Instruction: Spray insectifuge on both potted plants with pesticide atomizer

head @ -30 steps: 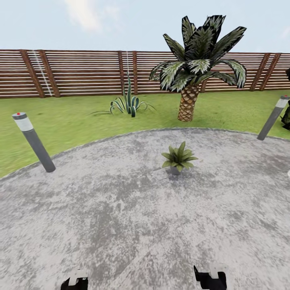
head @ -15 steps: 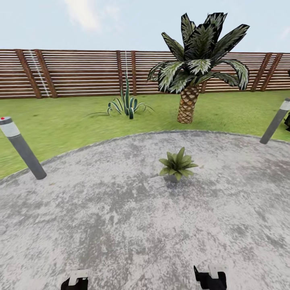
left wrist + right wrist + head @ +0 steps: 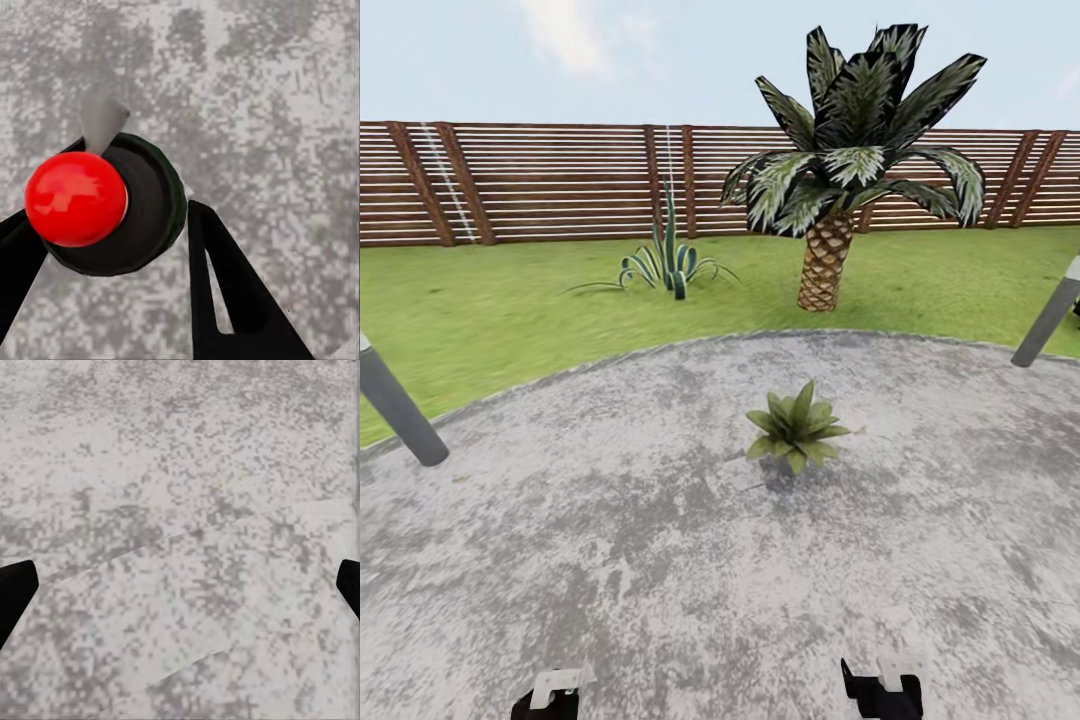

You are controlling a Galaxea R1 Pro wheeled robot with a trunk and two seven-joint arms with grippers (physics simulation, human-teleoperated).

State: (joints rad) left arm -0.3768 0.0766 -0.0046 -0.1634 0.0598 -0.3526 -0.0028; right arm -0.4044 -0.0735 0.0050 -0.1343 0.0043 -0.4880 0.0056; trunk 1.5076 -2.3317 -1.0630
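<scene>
One potted plant, a low green rosette in a small grey pot, stands on the round grey patio of the garden, ahead of me and slightly right. In the left wrist view my left gripper is shut on the pesticide atomizer, seen end-on as a dark round body with a red ball and a pale spout. My right gripper is open over bare paving. Both gripper bases, left and right, sit at the bottom edge of the head view.
A tall palm-like plant and a spiky potless plant grow on the lawn before the brown slat fence. Grey bollard lights stand at the patio's left edge and right edge.
The whole head view has shifted: the potted plant now sits lower and closer, and the bollards have slid toward the picture's sides. Both grippers hold their places in the frame.
</scene>
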